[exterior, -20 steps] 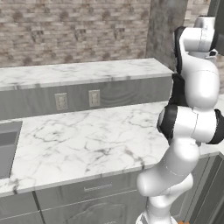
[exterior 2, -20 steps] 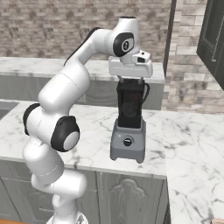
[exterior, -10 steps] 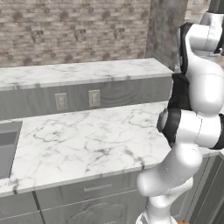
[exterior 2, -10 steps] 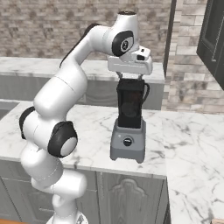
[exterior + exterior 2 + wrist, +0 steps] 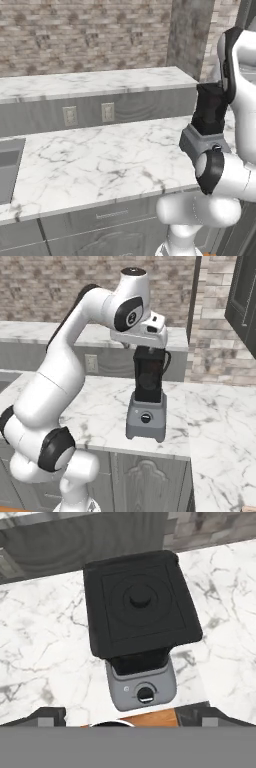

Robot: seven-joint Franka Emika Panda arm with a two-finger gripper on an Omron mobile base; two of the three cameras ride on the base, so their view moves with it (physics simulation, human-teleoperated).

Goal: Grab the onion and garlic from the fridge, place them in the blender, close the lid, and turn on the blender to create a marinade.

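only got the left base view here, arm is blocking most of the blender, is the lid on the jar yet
Observer: Yes. In the hand view the lid sits flat on the jar, covering its mouth.
Operator: where's the claw then
Observer: Up in front of the lid; the hand view shows the claw hovering on the robot's side of the blender, holding nothing.
Operator: are the jaws open
Observer: Yes, spread wide; the hand view has one fingertip at each bottom corner, far apart.
Operator: any switch on the base
Observer: A round knob on the front face of the grey base, facing the counter edge.
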